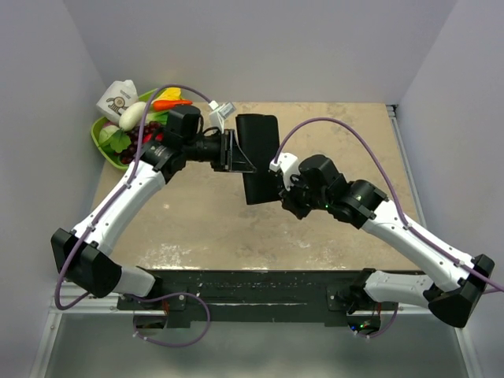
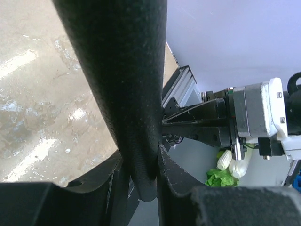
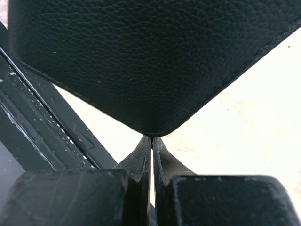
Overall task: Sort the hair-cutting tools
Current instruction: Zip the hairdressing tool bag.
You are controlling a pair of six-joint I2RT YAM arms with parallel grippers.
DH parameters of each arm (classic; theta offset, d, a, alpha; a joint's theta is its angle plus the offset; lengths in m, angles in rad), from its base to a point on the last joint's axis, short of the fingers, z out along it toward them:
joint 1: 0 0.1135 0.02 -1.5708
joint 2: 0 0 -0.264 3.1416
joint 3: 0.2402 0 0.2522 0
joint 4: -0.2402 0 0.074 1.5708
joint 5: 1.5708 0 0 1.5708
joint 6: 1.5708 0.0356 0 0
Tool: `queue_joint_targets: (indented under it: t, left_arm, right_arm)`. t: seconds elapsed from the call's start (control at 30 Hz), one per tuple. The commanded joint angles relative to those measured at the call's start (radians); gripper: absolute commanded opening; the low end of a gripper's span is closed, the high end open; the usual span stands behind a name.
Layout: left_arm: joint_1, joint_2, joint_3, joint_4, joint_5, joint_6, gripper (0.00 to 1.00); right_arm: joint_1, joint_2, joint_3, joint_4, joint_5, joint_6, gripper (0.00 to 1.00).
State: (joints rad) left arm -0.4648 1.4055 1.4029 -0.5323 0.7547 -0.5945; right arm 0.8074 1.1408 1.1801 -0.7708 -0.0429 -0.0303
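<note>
Holding one black case (image 1: 258, 153) | left gripper (image 2: 141, 172) clamped on it | right gripper (image 3: 151, 142) closed at corner

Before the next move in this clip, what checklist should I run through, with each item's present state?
1. Grip of left hand on black case edge: ok.
2. True pinch by right hand, shut at the case's corner: cannot tell.
3. Lift of the case off the table: ok.
4. Sight of scissors and comb: not ok, none in view.
5. Whether the case is open for access: cannot tell.
</note>
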Motion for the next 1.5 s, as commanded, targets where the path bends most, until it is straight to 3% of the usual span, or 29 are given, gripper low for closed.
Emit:
queue_joint_targets:
  t: [0.0, 0.27, 0.53, 0.8, 1.2, 1.47]
  left_arm:
    - [0.014, -0.073, 0.001, 0.057, 0.101, 0.065, 0.00]
    - [0.014, -0.086, -0.028, 0.055, 0.167, 0.094, 0.00]
    - [0.017, -0.085, -0.039, 0.035, 0.199, 0.127, 0.00]
    - [0.017, -0.057, -0.070, 0.032, 0.241, 0.160, 0.00]
    - [0.017, -0.008, -0.070, 0.038, 0.307, 0.206, 0.00]
    - [0.012, 0.007, -0.090, 0.006, 0.348, 0.265, 0.00]
  right_arm:
    - [0.004, -0.007, 0.039, -0.093, 0.084, -0.051, 0.00]
    - [0.016, 0.030, 0.030, -0.058, 0.259, -0.086, 0.00]
    - [0.016, 0.022, 0.023, 0.028, 0.322, -0.134, 0.00]
    - [0.016, 0.031, 0.048, 0.062, 0.279, -0.333, 0.00]
    - [0.048, 0.016, 0.039, -0.004, -0.083, -0.519, 0.00]
    - [0.067, 0.089, 0.064, 0.031, 0.032, -0.683, 0.00]
